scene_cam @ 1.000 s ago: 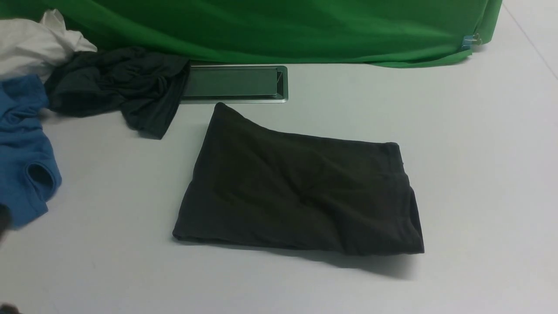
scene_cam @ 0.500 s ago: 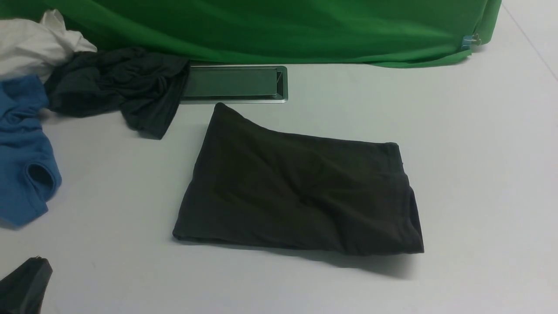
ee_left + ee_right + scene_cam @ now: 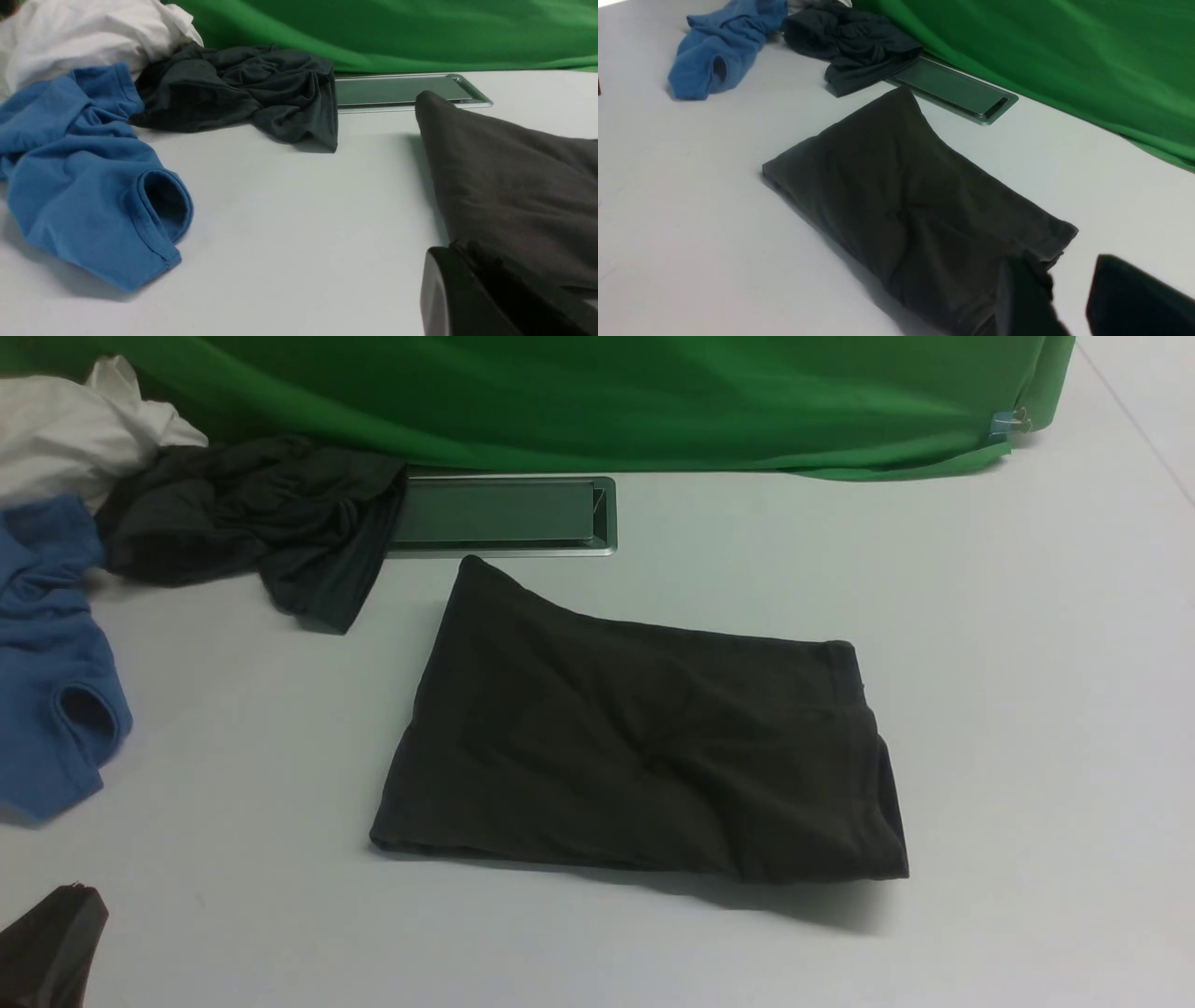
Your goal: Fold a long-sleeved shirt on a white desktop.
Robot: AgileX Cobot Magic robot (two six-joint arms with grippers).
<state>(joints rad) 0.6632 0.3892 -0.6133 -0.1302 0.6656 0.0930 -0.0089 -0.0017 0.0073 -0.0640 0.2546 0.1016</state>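
The long-sleeved shirt point(image 3: 635, 747) lies folded into a compact dark olive-brown rectangle in the middle of the white desktop point(image 3: 1027, 616); no sleeves, neck or label show. My left gripper point(image 3: 82, 894) sits low at the near left corner, shut and empty, well apart from the shirt's left edge. In the left wrist view its closed tips point(image 3: 451, 249) show in front of the shirt point(image 3: 514, 177). My right gripper point(image 3: 1064, 280) appears only in the right wrist view, open with bare desktop between its fingers point(image 3: 1120, 289), held high above the desktop.
A silver-framed cable hatch point(image 3: 499, 513) lies just behind the shirt. At the far left are a dark teal-grey garment point(image 3: 252, 523), a blue garment point(image 3: 47, 663) and a white cloth point(image 3: 65, 429). A green backdrop point(image 3: 607, 392) hangs along the back edge.
My left gripper has come down from the left edge into the near left corner and has settled there. The shirt has not moved.
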